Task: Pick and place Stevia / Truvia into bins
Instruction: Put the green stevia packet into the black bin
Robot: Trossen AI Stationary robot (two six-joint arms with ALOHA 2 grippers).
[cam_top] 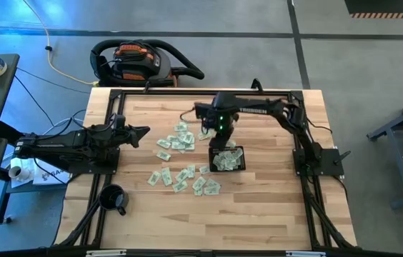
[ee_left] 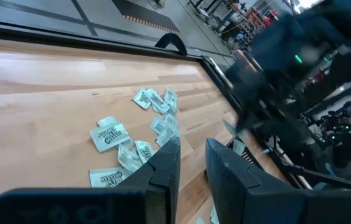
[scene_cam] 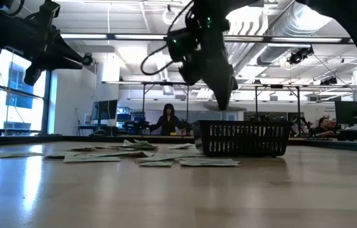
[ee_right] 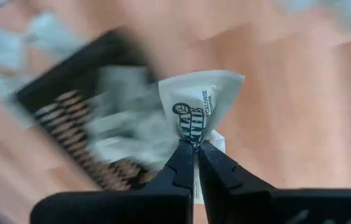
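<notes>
Many pale green and white sachets [cam_top: 180, 140] lie flat on the wooden table, in one cluster near the middle and another [cam_top: 187, 178] nearer the front edge. The black mesh basket [cam_top: 228, 158] [scene_cam: 245, 138] stands to their right with several sachets inside. My right gripper [ee_right: 196, 144] [cam_top: 219, 139] hangs just above the basket's far-left rim, shut on one sachet [ee_right: 199, 106]. My left gripper [ee_left: 191, 155] [cam_top: 144, 130] waits open above the table, left of the sachets. My right gripper pinches one sachet between its two fingertips, by its middle. The fingers [scene_cam: 224, 100] point down, slanting slightly. The sachet is lifted clear, sticks out beyond the fingertips and is bent into a crease there.
A round black mug [cam_top: 113, 198] stands near the table's front-left corner. A black and orange vacuum [cam_top: 137, 61] sits on the floor beyond the far edge. Bare wood lies right of the basket and along the near edge. People [scene_cam: 168, 119] show in the room behind.
</notes>
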